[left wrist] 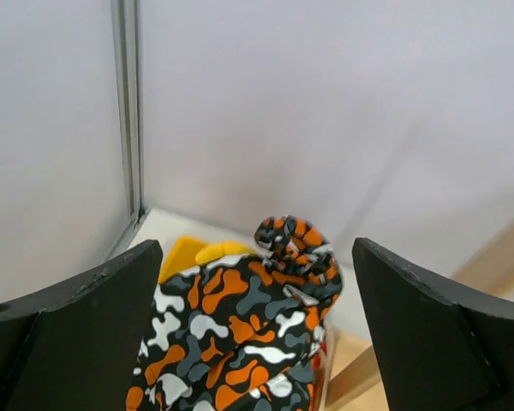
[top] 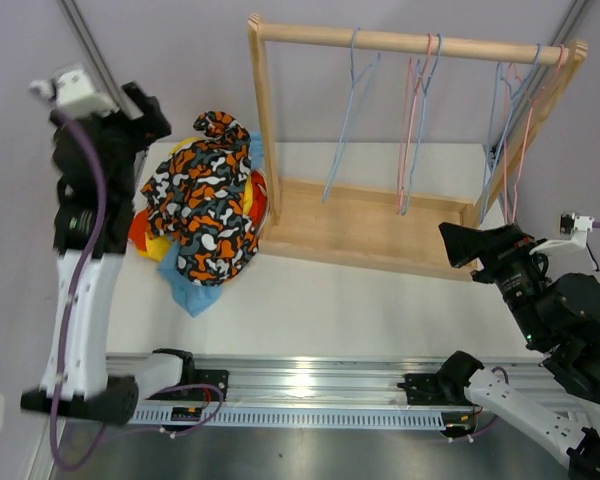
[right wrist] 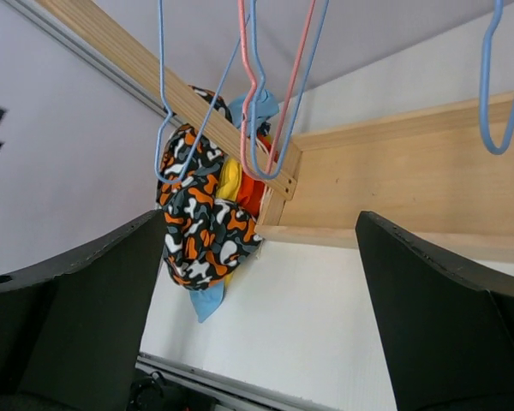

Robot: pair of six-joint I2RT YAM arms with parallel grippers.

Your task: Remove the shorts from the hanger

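Note:
A heap of shorts lies on the white table left of the wooden rack point(top: 380, 42). The black-orange-white blotch pair point(top: 205, 200) is on top, with light blue point(top: 192, 292), yellow point(top: 160, 250) and red-orange point(top: 140, 230) fabric showing under it. My left gripper point(top: 145, 115) hangs open above the heap's far left side, nothing between its fingers point(left wrist: 86, 317); the blotch pair point(left wrist: 231, 334) lies below it. The wire hangers point(top: 417, 120) on the rod are bare. High at the rack's right end, my right gripper point(top: 460, 245) is open and empty, and its view takes in the heap point(right wrist: 197, 231).
The rack's wooden base point(top: 370, 225) lies on the table behind the open white surface point(top: 360, 300). A blue hanger point(top: 345, 120) hangs left of centre, several more at the right end point(top: 515, 130). A metal rail point(top: 300, 390) runs along the near edge.

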